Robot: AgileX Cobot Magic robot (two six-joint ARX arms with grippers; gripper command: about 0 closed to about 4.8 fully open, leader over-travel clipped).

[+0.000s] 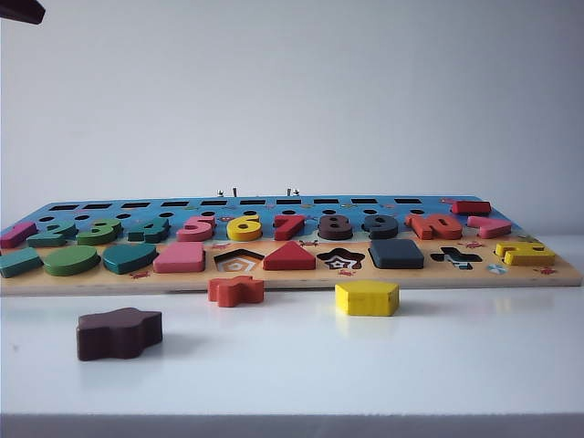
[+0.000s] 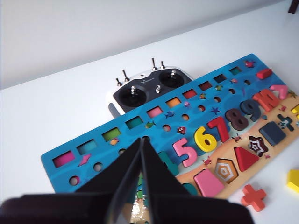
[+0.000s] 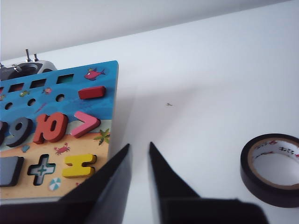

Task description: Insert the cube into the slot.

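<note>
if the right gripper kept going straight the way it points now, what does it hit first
Probably bare white table: the right gripper, jaws nearly shut and empty, points just past the puzzle board edge. The black tape roll sits off to one side. Depth is unclear.

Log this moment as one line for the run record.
cube: seated in board | left gripper: shut, empty, above board | right gripper: nearly shut, empty, above table beside board | yellow block: loose on table

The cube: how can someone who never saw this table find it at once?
Find the long wooden puzzle board and follow its front row of shapes. The cube sits in that row, between the star recess and the plus recess. It alone is a flat navy-grey square.
</note>
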